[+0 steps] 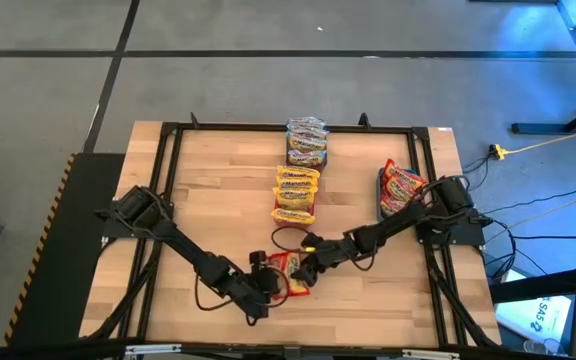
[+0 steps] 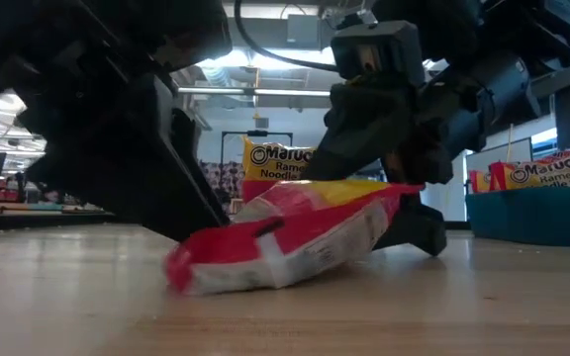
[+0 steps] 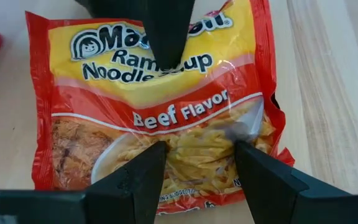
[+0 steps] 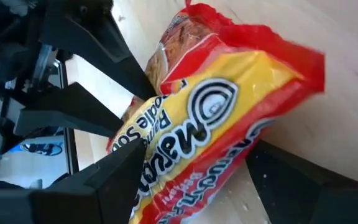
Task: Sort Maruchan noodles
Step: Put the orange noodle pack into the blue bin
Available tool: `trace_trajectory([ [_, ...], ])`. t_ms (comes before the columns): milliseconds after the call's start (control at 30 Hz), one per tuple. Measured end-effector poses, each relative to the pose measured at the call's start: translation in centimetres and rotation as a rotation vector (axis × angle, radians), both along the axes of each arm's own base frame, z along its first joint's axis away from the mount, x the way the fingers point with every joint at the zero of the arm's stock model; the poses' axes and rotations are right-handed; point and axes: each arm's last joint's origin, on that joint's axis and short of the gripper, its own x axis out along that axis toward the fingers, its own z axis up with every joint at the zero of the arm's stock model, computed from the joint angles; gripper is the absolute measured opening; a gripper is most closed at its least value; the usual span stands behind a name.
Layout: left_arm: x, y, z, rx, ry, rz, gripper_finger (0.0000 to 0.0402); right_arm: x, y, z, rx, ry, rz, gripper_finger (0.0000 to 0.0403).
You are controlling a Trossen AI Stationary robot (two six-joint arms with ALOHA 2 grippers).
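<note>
Maruchan noodles are seen in three groups on the table; the landmark is a red beef-flavour packet near the front edge. It is between the spread fingers of the right gripper, which are open around its yellow end, and is tilted off the wood. The left gripper is set on the same packet, its fingers gripping the lower part between them. Behind the packet, a row of yellow packets is laid toward the far edge, and red packets are stacked in a teal bin to the right.
</note>
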Motion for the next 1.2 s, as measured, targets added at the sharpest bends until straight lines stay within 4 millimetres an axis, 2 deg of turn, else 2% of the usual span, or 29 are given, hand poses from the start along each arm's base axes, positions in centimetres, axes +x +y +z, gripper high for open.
trace_trajectory([
  [100,-0.8,0.1,1.3,-0.023,0.029,-0.007,0.0192,0.1,-0.1,0.0,0.0,0.001,-0.001,0.028],
  [233,-2.8,-0.3,3.1,-0.058,0.083,0.032,0.0192,0.1,-0.1,0.0,0.006,0.005,0.008,0.028],
  [367,-3.7,-0.8,2.2,-0.055,0.144,0.061,0.0192,0.1,-0.1,0.0,0.008,-0.002,0.008,0.028],
  [533,-2.6,-1.0,-0.4,-0.006,0.112,0.082,0.0192,0.1,0.1,0.0,0.012,-0.001,0.009,0.028],
  [667,-1.2,-0.6,-1.5,-0.003,0.074,0.08,0.0192,0.1,0.1,0.1,0.014,-0.008,-0.015,0.028],
  [833,-0.3,-0.3,-1.7,0.005,0.041,0.048,0.0192,0.4,0.2,0.4,0.004,-0.07,0.004,0.028],
  [1200,0.3,-0.3,-1.5,0.008,-0.015,0.016,0.0192,0.7,0.3,1.1,-0.002,-0.157,0.02,0.028],
])
